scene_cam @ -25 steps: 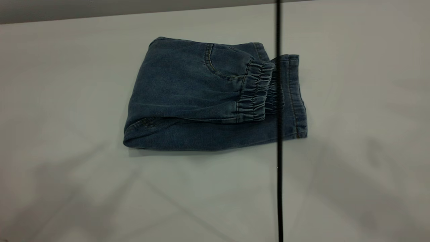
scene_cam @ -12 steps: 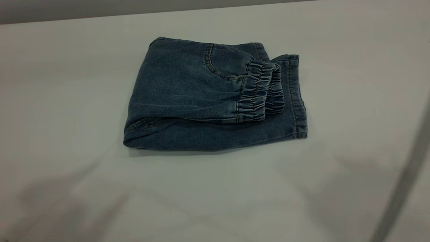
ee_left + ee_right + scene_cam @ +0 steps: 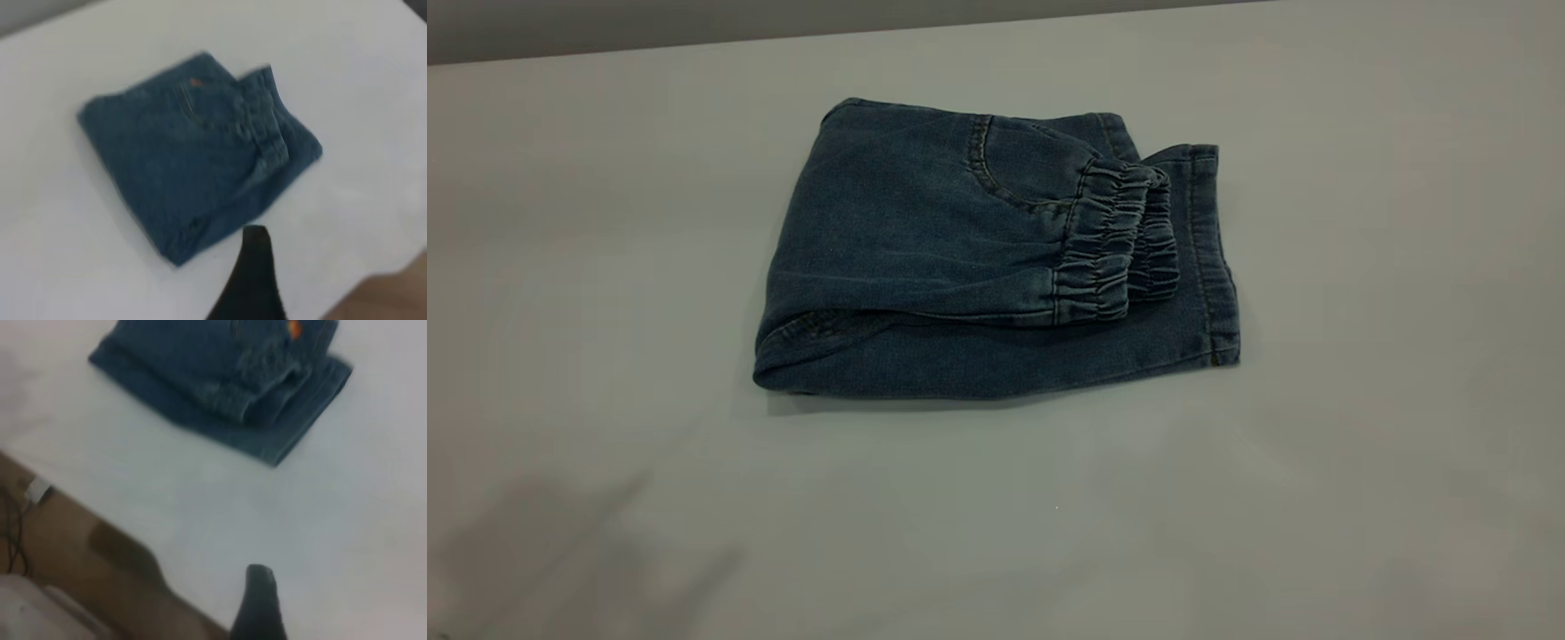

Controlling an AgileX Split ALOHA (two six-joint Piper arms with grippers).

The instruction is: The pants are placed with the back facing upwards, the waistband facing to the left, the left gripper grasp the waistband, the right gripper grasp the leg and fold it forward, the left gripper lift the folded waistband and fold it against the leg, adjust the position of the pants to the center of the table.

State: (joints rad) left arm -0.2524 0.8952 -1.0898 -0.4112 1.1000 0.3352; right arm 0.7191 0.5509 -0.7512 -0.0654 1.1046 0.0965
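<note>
1. Change: the dark cable that crossed the exterior view a second ago is gone; both arms have pulled back. Folding looks finished.
2. Left gripper (image 3: 257, 267): one; off the cloth, finger spread cannot be told.
3. Right gripper (image 3: 261, 600): one; likewise.
4. Pants (image 3: 978, 258): one, folded, mid-tabletop (image 3: 1360, 267); waistband (image 3: 1112, 244) on top.

one pair of folded denim pants (image 3: 951, 258) lies on one counter (image 3: 1360, 267); one black gripper fingertip (image 3: 257, 267) shows in each wrist view.
</note>
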